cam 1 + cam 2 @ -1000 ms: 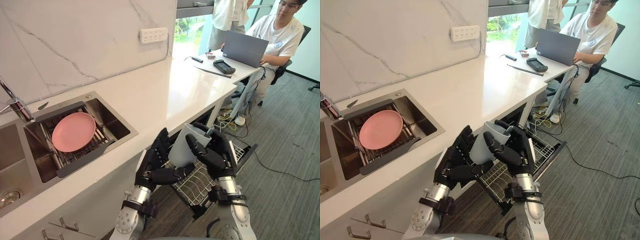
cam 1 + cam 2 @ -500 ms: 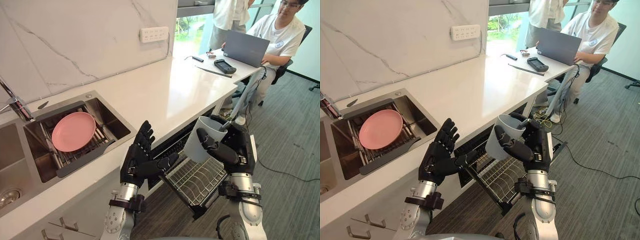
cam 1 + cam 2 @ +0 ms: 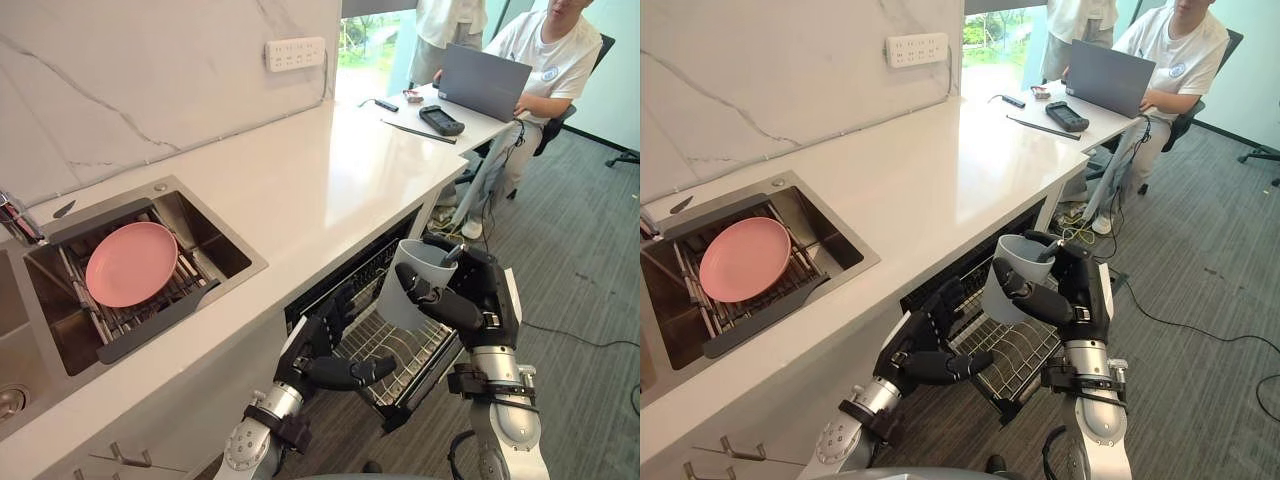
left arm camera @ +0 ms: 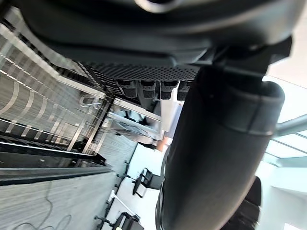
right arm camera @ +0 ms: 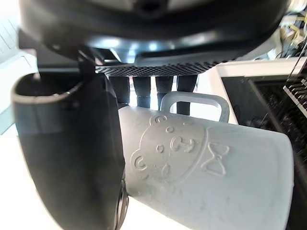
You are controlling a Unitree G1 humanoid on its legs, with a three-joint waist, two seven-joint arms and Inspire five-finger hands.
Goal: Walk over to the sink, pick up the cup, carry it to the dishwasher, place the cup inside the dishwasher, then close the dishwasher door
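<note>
Since it is carried in one hand alone, the cup (image 3: 402,270) is judged light, rigid and smooth-walled, so somewhat slippery; breakage on a drop cannot be excluded. It is enclosed by the right hand (image 3: 482,292), with the thumb across the near wall and the fingers curled round the far wall by the handle (image 5: 194,101). The body is judged the firmer purchase. A matt grey finish, a raised bear face and a bow are noted. The dishwasher rack (image 3: 405,355) lies below this hand. The left hand (image 3: 318,352), lower and alongside, is relaxed and empty.
</note>
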